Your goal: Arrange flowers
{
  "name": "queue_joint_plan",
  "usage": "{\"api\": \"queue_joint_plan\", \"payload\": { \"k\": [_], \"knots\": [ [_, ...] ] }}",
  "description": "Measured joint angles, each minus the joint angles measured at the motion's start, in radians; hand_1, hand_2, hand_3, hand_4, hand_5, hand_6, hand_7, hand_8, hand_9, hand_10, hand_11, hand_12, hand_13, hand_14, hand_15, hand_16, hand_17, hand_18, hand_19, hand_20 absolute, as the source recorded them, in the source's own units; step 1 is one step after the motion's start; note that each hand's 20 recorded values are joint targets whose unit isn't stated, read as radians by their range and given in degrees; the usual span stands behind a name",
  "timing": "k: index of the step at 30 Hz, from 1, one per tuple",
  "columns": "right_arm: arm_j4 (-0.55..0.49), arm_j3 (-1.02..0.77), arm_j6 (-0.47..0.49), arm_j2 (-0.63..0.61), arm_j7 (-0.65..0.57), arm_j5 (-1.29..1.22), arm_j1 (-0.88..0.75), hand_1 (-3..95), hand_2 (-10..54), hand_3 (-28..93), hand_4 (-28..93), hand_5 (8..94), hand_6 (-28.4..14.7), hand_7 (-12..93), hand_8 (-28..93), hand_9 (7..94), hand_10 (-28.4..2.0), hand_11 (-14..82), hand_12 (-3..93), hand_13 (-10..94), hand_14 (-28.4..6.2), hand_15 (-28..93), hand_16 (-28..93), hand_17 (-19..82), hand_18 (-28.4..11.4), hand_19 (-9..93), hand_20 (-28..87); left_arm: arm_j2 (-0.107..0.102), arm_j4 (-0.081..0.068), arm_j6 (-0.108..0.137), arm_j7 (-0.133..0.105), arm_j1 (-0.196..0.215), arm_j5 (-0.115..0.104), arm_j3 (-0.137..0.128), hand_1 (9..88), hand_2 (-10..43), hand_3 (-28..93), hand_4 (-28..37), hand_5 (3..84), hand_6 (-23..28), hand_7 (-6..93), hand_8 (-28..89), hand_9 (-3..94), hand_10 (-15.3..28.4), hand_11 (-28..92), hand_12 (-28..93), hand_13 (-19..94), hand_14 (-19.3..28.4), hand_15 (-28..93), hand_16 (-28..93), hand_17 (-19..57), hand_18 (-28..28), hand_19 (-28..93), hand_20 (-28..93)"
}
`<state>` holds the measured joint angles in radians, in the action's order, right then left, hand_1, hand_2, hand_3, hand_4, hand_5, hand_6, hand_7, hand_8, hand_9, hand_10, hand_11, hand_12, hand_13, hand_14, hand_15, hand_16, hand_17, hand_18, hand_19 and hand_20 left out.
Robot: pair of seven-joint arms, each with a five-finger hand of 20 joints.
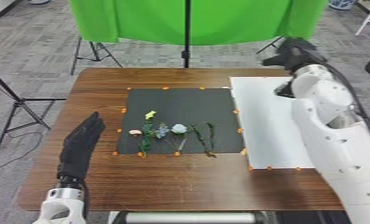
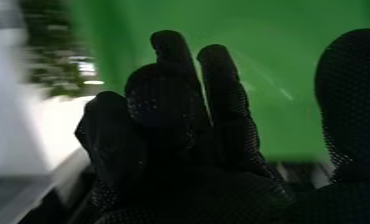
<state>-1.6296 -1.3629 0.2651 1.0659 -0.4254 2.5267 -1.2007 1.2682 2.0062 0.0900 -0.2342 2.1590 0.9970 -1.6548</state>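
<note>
Place: looking like a lab
Backdrop: green cloth [image 1: 244, 22] is hanging behind the table [image 1: 190, 187]
Stands: tripods [image 1: 20, 102] are standing nearby — beside and behind
Floor: grey carpet [image 1: 39, 50] is running underneath

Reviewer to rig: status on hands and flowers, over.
Right hand open, empty, near the far end of the white sheet. Left hand open, left of the black mat. Flowers on the mat, nothing over them.

black-gloved robot hand [image 1: 297, 56], fingers raised before green cloth [image 2: 279, 120].
</note>
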Motion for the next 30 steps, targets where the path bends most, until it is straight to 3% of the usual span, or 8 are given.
{"api": "queue_joint_plan", "payload": {
  "k": [6, 16, 18, 22, 26, 30],
  "knots": [
    [0.178, -0.050, 0.045, -0.011, 0.003, 0.063, 0.009, 28.8, -9.5, 58, -15, 55.3, -0.7, 8, -6, 63.2, -18.2, 11.2, 21.0, 80, -7.6, 66, 31, 57, -15.8, 93, 60, 0.001, 0.000, 0.000, 0.000, 0.000, 0.000, 0.000, 23.6, -8.9, 68, -20.1, 41.5, 1.8, 6.8, -6, 37.0, 9.7, 7, 15, 28, 12.6, 7, 4, 1.8, 11.8, 1, 18],
    [0.261, -0.084, 0.104, 0.034, 0.016, 0.131, -0.046, 39.1, -9.5, 62, -18, 61.4, 1.5, 12, -8, 70.6, -15.6, 14.2, 20.2, 84, -4.7, 66, 30, 60, -14.2, 93, 60, 0.003, 0.002, -0.001, 0.001, 0.003, 0.001, -0.003, 23.6, -8.9, 68, -20.2, 41.5, 1.9, 6.8, -6, 37.4, 9.6, 7, 15, 28, 12.6, 7, 4, 1.8, 11.9, 1, 18],
    [0.272, -0.086, 0.092, 0.037, 0.023, 0.135, -0.059, 46.9, -9.5, 60, -19, 65.7, 1.8, 15, -4, 75.4, -13.8, 16.1, 20.2, 87, -3.2, 65, 31, 63, -13.0, 93, 62, 0.003, 0.002, -0.001, 0.001, 0.004, 0.000, -0.004, 23.7, -8.9, 68, -20.2, 41.5, 1.9, 6.8, -6, 37.5, 9.7, 7, 15, 28, 12.6, 7, 4, 1.8, 11.9, 1, 18],
    [0.295, -0.086, -0.037, 0.037, 0.052, 0.154, -0.078, 61.4, -9.5, 54, -20, 80.0, 1.7, 19, 8, 89.0, -10.3, 8.8, 32.9, 92, -1.3, 65, 31, 67, -12.1, 93, 64, 0.004, 0.002, -0.001, 0.001, 0.005, 0.000, -0.005, 23.7, -8.8, 68, -20.1, 41.5, 1.9, 6.7, -6, 37.5, 9.6, 7, 15, 28, 12.7, 7, 4, 1.7, 11.9, 1, 18],
    [0.319, -0.078, -0.221, 0.031, 0.086, 0.157, -0.102, 62.6, -9.5, 54, -20, 81.8, 1.3, 20, 9, 91.1, -9.9, 8.9, 34.0, 92, -0.8, 65, 31, 68, -11.6, 93, 65, 0.004, 0.003, -0.001, 0.002, 0.006, 0.001, -0.005, 23.6, -8.9, 68, -20.1, 41.6, 1.9, 6.8, -6, 37.6, 9.7, 8, 15, 28, 12.7, 7, 4, 1.8, 11.9, 1, 18],
    [0.271, -0.028, -0.320, -0.010, 0.091, 0.096, -0.126, 62.7, -9.5, 54, -19, 82.1, 1.3, 20, 9, 91.2, -9.8, 8.7, 34.6, 92, -0.7, 65, 32, 69, -11.4, 93, 65, 0.004, 0.003, -0.001, 0.003, 0.006, 0.001, -0.005, 23.6, -8.8, 68, -20.1, 41.6, 1.9, 6.8, -6, 37.6, 9.7, 8, 15, 28, 12.6, 7, 4, 1.7, 11.9, 1, 18]
  ]
}}
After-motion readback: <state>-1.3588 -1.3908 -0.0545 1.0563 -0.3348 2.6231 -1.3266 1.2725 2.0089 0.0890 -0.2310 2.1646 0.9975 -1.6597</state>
